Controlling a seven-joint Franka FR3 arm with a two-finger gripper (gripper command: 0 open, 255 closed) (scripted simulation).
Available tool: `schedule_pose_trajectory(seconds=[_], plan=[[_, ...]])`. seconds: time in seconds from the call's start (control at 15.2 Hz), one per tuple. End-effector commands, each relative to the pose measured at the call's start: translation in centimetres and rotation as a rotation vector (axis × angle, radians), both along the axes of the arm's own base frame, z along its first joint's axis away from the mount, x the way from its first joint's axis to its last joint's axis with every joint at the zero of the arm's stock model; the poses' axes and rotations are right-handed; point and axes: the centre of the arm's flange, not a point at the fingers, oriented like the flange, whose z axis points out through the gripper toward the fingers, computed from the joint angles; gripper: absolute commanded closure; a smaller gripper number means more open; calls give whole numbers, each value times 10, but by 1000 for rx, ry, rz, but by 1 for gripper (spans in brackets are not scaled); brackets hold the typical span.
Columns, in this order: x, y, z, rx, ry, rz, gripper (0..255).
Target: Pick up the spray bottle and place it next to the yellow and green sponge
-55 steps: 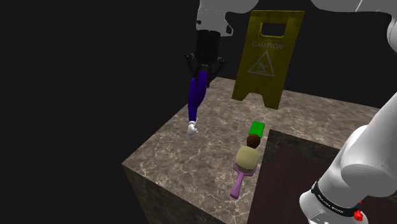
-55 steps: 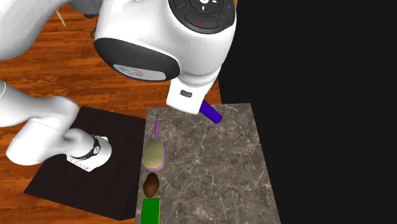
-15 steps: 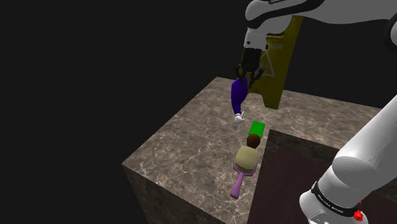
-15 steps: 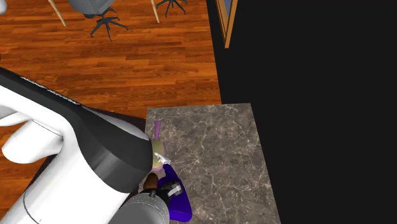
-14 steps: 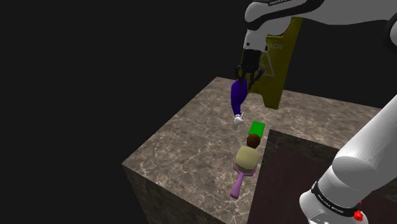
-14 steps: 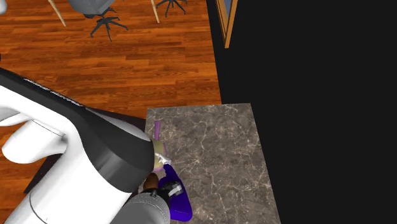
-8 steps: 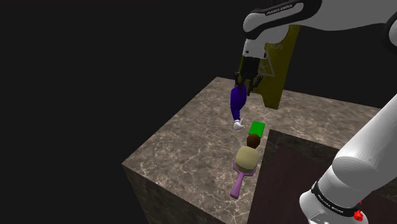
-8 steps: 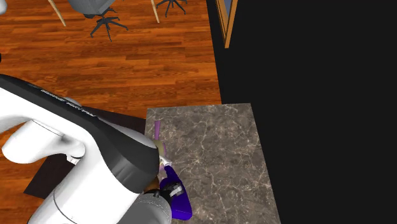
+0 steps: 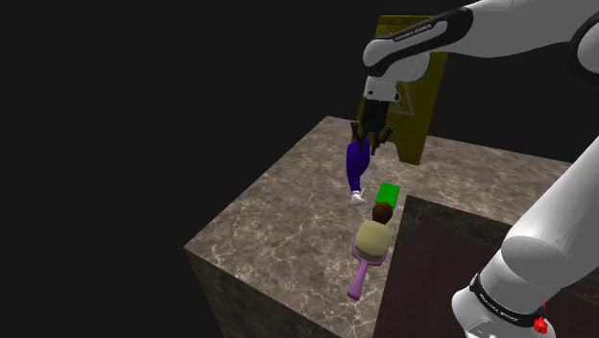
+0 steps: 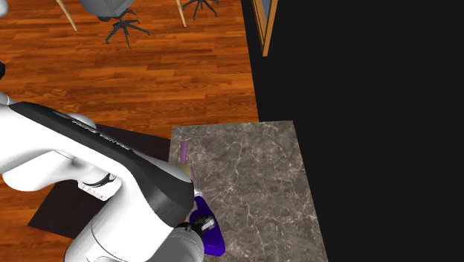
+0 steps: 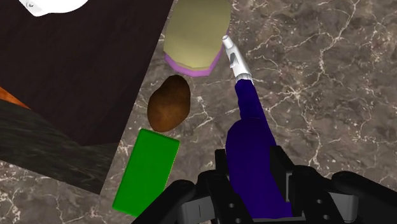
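the gripper point(image 11: 251, 170) is clamped on the fat body of the purple spray bottle point(image 11: 249, 124), which hangs nozzle-down over the marble table point(image 11: 331, 95), seemingly clear of the surface. just beside it lies the green sponge point(image 11: 147, 170), flat at the table's edge. past that sits a brown lump point(image 11: 169, 103), then the pale head of a brush point(image 11: 195, 35). farther back stands a yellow caution sign point(image 9: 422, 106).

the risk, as i judge it: the white nozzle leads, so a straight descent would land the bottle on its tip. once let go it could topple onto the sponge or the lump. the sponge sits at the edge, so a release on that side might roll off.

the wrist view shows the clasp and the gap between bottle and sponge. the shoulder view shows the height above the table and the sign close behind the arm. the second exterior view adds the wooden floor point(image 10: 149, 67) beyond.
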Motion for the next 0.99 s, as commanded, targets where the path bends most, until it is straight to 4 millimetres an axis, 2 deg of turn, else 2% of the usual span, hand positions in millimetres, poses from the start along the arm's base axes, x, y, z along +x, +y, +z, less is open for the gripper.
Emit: schedule_pose_trajectory(seconds=[0.0,0.92], plan=[[1,0,-12,0,-1,0,255],[1,0,-86,0,-1,0,255]])
